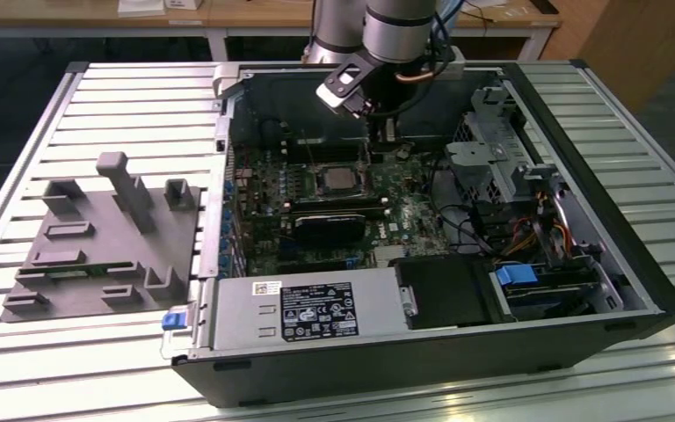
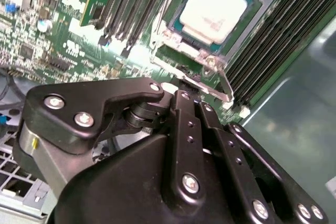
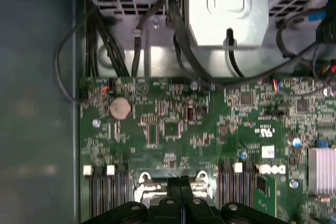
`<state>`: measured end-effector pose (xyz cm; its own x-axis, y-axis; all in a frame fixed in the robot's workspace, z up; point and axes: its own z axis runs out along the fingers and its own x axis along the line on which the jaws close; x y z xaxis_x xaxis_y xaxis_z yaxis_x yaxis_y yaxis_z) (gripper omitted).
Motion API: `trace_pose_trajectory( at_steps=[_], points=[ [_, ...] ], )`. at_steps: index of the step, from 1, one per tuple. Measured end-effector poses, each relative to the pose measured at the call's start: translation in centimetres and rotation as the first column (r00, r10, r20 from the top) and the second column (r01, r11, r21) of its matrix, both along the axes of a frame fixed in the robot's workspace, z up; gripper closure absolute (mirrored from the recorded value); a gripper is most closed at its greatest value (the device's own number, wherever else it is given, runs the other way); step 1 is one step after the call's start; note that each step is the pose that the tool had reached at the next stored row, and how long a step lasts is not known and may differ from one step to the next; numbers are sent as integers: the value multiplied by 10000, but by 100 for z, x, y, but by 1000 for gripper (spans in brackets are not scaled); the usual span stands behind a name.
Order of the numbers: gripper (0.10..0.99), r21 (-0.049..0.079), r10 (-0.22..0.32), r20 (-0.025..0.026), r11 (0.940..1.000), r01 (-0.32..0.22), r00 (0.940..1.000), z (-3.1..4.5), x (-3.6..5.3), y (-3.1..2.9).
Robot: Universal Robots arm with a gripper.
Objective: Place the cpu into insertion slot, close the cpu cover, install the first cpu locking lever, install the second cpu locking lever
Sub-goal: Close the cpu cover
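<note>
At the far left of the exterior view, you have a grey moulded fixture [image 1: 103,237] lying on the slatted table [image 1: 32,352], just beside the open computer case [image 1: 431,360]. Moving right, the motherboard [image 1: 314,211] lies inside the case, with the cpu [image 1: 340,178] near frame centre, silvery top up. Your gripper [image 1: 382,132] hangs just above and right of it in the frame.

In the second wrist view the chip sits in the insertion slot [image 2: 190,39]. The cpu cover [image 2: 169,36] lies flat around it, and a thin lever [image 2: 227,86] runs just beside the claw's tips.

In both wrist views the fingers [image 3: 175,186] are pressed together. Nothing is caught between them.

Further right in the exterior view stands a drive cage [image 1: 502,158].
</note>
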<state>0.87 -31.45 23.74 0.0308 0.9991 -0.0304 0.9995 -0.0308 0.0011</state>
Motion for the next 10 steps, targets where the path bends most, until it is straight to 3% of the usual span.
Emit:
trace_pose_trajectory(
  at_steps=[8,10],
  points=[
    [984,-1,0,16,10000,0,10000,0,-51,1],
    [984,-2,0,90,10000,0,10000,0,-75,1]
  ],
)
